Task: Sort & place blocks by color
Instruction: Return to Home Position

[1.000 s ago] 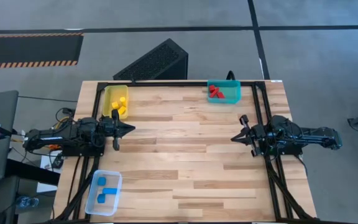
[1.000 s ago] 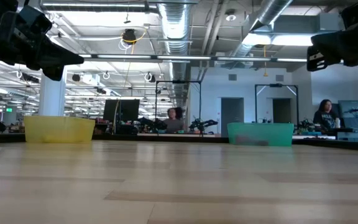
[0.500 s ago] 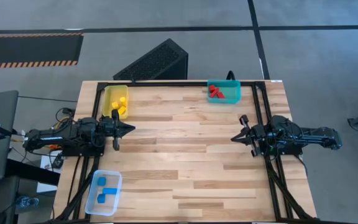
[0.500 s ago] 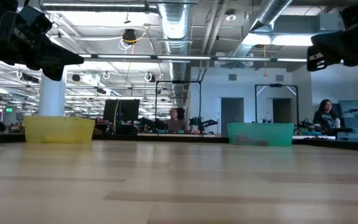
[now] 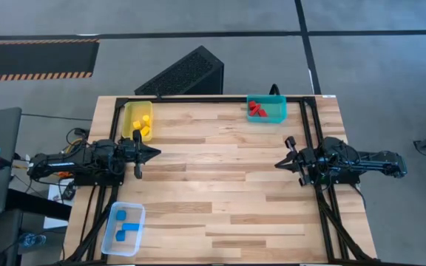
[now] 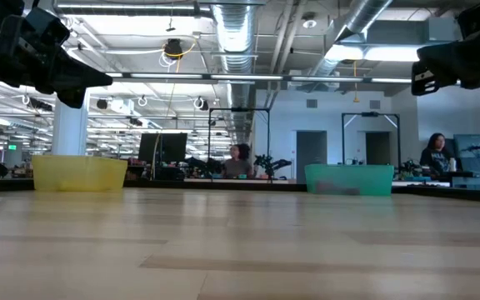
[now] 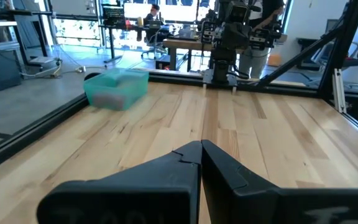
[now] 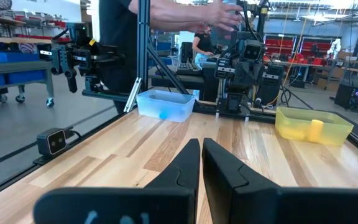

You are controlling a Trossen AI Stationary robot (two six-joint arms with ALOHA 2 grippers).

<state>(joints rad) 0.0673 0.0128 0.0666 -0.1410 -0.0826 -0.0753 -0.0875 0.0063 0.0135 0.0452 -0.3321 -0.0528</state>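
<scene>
With the blocks (image 5: 143, 125) sorted into the far-left yellow bin (image 5: 129, 111), far-right teal bin (image 5: 280, 111) and near-left clear bin (image 5: 111, 242), homing well meant parking the left gripper (image 5: 154, 153) and right gripper (image 5: 278, 163), jaws closed and empty, level over opposite sides of the table (image 5: 220, 185).

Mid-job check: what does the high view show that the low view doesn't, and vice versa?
High only: the clear bin holding blue blocks, plus yellow blocks and red blocks plainly visible in their bins. Low only: people at desks in the room behind. Both: the yellow bin, the teal bin, the wooden table, and the left gripper and right gripper at its sides.
</scene>
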